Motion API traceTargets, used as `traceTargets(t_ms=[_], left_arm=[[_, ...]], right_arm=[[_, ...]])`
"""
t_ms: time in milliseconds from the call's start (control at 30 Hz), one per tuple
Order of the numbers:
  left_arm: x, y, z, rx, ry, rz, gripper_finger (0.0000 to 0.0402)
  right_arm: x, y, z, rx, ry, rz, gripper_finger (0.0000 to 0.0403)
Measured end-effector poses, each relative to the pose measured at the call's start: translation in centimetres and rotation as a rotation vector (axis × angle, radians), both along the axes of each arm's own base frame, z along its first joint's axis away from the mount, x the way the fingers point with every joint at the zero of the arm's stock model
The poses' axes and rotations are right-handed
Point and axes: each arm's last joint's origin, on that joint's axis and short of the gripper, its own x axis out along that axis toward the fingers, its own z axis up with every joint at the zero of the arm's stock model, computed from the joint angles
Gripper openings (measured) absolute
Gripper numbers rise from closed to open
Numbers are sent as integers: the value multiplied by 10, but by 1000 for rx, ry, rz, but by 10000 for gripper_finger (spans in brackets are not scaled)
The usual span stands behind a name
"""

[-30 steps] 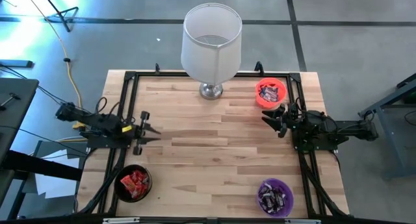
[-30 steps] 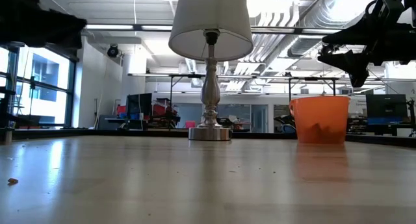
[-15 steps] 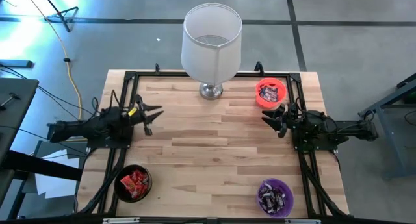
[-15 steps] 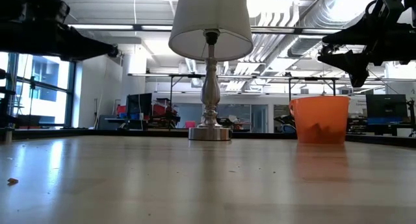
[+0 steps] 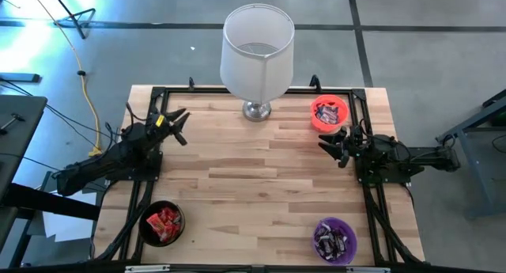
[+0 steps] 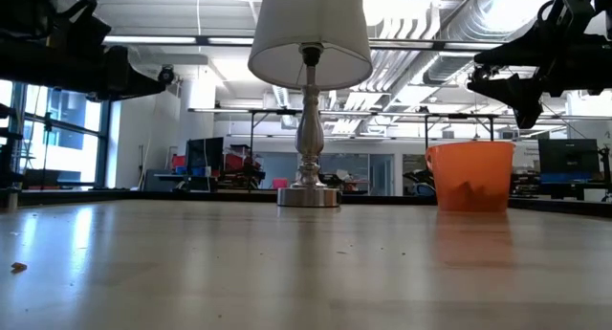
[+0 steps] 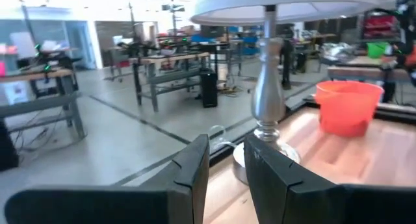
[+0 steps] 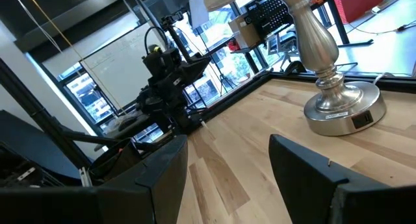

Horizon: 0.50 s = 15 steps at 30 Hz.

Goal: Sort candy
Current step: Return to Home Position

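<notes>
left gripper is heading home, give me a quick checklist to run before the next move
1. left gripper empty: ok, fingers apart with nothing between them in the left wrist view.
2. right gripper empty: ok, open, beside the orange bowl.
3. Loose candy on the table: ok, none seen from above; it all lies in the orange bowl, black bowl and purple bowl.
4. lamp upright and apart from both grippers: ok.
5. Small speck on the tabletop in the low view: cannot tell what it is.
</notes>
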Motion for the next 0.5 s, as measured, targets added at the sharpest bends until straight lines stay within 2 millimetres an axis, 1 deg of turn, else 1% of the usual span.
traceTargets(t_ms=[233,333,400,500], left_arm=[[-1,2,0,-159,-160,16,85],[-1,3,0,-166,-165,27,85],[-2,4,0,-172,-174,63,85],[-3,5,0,-215,-237,132,85]], right_arm=[[0,0,0,0,0,0,211],[0,0,0,0,0,0,211],[0,0,0,0,0,0,211],[0,0,0,0,0,0,211]])
